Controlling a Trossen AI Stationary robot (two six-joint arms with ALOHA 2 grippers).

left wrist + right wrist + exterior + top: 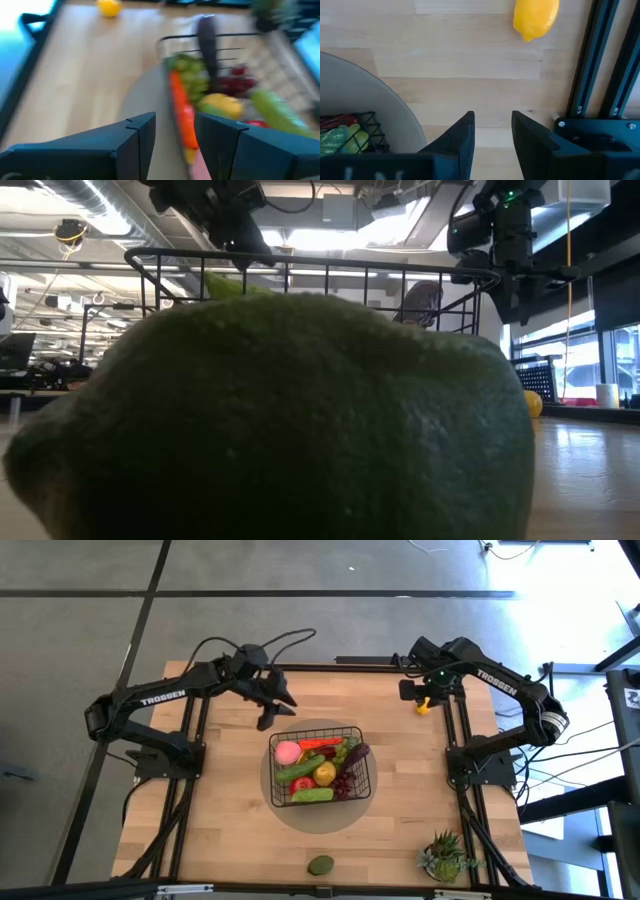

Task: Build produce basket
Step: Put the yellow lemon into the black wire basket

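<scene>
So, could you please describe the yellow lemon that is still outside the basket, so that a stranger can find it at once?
Start from the wooden table and go to its far right corner, beside the right arm's black frame. There the lemon lies alone on bare wood, just under the right pincer. It is the only yellow fruit outside the basket; the other loose piece, a green fruit, lies at the near edge.

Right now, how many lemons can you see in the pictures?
1. One lemon lies on the table near its far right edge, below the right arm. The round golden fruit inside the basket among other produce is not a lemon. More may be hidden underneath.
</scene>
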